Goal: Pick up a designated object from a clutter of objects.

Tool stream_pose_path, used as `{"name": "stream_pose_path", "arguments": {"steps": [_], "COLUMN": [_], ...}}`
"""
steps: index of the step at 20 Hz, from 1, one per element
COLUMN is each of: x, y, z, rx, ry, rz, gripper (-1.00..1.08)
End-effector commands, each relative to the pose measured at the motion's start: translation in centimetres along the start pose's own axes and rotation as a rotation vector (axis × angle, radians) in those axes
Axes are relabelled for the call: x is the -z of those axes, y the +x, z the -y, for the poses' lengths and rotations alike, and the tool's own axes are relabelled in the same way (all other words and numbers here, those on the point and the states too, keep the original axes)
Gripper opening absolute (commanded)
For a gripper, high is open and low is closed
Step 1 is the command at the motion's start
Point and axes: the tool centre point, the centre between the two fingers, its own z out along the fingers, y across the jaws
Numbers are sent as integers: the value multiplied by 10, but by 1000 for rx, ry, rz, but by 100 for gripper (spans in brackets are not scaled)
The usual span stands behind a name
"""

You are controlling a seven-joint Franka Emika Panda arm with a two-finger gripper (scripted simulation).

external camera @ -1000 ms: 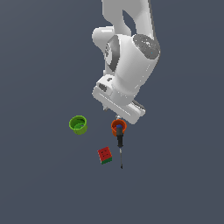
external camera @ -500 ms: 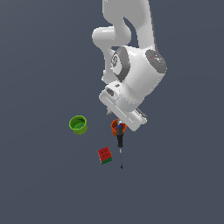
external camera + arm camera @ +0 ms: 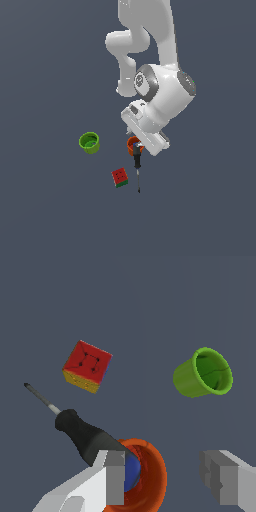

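The designated object, a small orange-red cup (image 3: 133, 144) (image 3: 150, 476), stands upright right under my gripper (image 3: 138, 146) (image 3: 167, 478). The gripper is open. One finger (image 3: 113, 476) is over the cup's rim on the screwdriver side, and the other finger (image 3: 223, 476) stands apart from the cup. The clutter of objects also holds a green cup (image 3: 89, 142) (image 3: 205, 372), a red-and-green cube (image 3: 119, 177) (image 3: 87, 366) and a black-handled screwdriver (image 3: 137, 167) (image 3: 82, 431). The screwdriver's blue end (image 3: 132, 471) touches or overlaps the orange-red cup.
The white arm (image 3: 160, 95) reaches down from above over the grey floor. The green cup sits towards the exterior view's left of the gripper. The cube lies just beside the screwdriver's shaft.
The hand has come down and shifted slightly to the exterior view's right, closing in on the orange-red cup. None of the objects has moved.
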Motion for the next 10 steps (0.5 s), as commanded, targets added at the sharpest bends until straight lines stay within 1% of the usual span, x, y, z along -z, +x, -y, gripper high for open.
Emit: {"name": "stream_pose_path", "arguments": {"steps": [1, 10], "x": [-5, -22], "y": [-4, -21], "z": [5, 21], "rx": [-33, -146], "ry": [-5, -13], "rz": [-18, -81], "gripper": [28, 28]}}
